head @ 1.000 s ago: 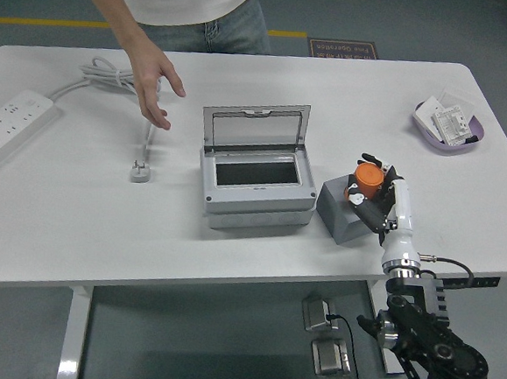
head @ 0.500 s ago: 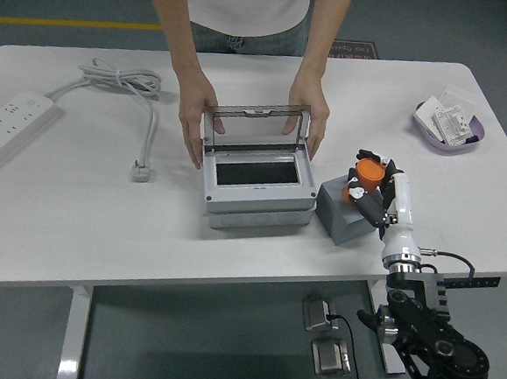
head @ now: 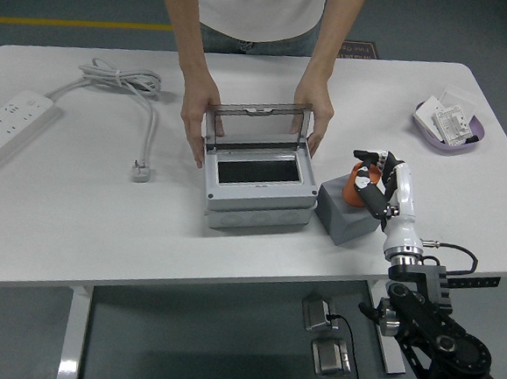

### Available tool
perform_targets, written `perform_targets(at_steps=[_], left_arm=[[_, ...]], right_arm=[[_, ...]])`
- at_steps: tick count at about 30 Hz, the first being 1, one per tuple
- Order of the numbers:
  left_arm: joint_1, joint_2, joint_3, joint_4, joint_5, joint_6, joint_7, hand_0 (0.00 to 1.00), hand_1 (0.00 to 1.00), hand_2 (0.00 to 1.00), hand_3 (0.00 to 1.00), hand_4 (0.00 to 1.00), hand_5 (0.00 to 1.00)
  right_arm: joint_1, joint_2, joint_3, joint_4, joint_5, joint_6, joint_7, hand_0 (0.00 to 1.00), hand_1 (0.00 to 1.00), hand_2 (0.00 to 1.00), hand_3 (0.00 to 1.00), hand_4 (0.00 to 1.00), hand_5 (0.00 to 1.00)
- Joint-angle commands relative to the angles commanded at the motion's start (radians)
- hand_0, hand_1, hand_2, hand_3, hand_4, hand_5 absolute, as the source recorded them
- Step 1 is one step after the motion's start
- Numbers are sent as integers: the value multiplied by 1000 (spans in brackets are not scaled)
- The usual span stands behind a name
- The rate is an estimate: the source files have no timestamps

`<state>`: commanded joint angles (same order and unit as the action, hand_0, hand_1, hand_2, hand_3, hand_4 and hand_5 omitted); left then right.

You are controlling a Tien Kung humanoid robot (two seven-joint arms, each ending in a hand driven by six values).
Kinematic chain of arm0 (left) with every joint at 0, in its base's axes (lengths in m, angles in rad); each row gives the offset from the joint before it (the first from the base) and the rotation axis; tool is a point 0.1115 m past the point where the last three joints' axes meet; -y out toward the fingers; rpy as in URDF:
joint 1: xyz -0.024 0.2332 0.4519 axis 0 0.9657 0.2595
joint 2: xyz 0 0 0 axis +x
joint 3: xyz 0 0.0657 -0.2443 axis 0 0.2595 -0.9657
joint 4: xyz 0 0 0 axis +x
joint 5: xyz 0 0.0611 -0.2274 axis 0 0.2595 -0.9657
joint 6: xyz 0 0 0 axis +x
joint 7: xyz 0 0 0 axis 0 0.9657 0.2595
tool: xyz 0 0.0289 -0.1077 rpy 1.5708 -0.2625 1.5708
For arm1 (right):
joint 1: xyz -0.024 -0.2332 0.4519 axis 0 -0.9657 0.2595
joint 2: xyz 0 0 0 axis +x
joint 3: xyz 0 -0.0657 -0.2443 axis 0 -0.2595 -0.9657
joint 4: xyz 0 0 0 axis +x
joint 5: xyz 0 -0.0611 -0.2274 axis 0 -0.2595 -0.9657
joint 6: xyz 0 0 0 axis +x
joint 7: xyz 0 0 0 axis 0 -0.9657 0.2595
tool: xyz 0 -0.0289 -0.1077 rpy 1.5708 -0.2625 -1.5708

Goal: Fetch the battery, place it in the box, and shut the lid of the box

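- We see the box (head: 259, 177) at table centre, grey, lid (head: 259, 121) raised upright at its 12 o'clock edge, dark cavity showing.
- A person stands at the far side; one hand (head: 198, 115) presses the box's 9 o'clock flank beside the lid, the other hand (head: 316, 117) presses the 3 o'clock flank. Both touch the box.
- At 3 o'clock from the box, just beside it, sits a grey block (head: 344, 210).
- The battery (head: 357, 184), orange, sits at the top of the block, upright or nearly so.
- The right hand (head: 379, 184) comes in from the lower right; its fingers (head: 368, 156) curl round the battery, grasping it. We cannot tell whether the battery is clear of the block.
- We see no left arm.
- At 9 o'clock on the table (head: 75, 228), a white power strip (head: 8, 126) lies near the edge; its cable (head: 126, 83) runs toward 12 o'clock and loops back to a plug (head: 139, 171) lying loose, well apart from the box.
- At 2 o'clock, a purple tray (head: 451, 135) holds white packets, well apart from the block.
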<state>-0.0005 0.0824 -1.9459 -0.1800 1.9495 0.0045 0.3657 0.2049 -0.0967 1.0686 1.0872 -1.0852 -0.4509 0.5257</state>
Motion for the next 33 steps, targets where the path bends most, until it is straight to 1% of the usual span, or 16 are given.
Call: perform_targets(at_steps=[5,12,15,16,21,22,26,27,33], left_arm=[[1,0,-1,0,2,1,0,667,682,668,734,815,269],[1,0,-2,0,6,2,0,666,682,669,734,814,269],[1,-1,-2,0,8,2,-1,666,682,669,734,814,269],[1,-1,-2,0,8,2,-1,667,682,668,734,815,269],[2,-1,-3,0,11,3,0,667,682,668,734,815,269],[3,-1,-4,0,12,2,0,666,683,668,732,814,268],[3,-1,-5,0,15,2,1,666,683,668,732,814,268],[3,-2,-6,0,16,2,1,666,683,668,732,813,266],[3,-3,-5,0,18,2,1,666,683,668,732,813,266]], right_arm=[[-1,1,-2,-6,2,9,3,764,659,577,439,172,2],[2,1,14,-24,-21,58,-2,762,657,575,431,189,2],[3,0,22,-29,-34,72,-10,762,657,575,431,189,2],[3,-1,25,-32,-38,76,-14,760,683,620,589,400,35],[4,-3,34,-39,-44,88,-25,760,683,620,589,400,35],[4,-3,35,-40,-45,88,-27,819,756,733,819,778,337],[4,-5,38,-42,-50,88,-35,819,756,733,819,778,337],[4,-5,38,-43,-51,88,-38,864,803,796,917,974,619],[5,-5,38,-43,-56,83,-45,864,803,796,917,974,619]])
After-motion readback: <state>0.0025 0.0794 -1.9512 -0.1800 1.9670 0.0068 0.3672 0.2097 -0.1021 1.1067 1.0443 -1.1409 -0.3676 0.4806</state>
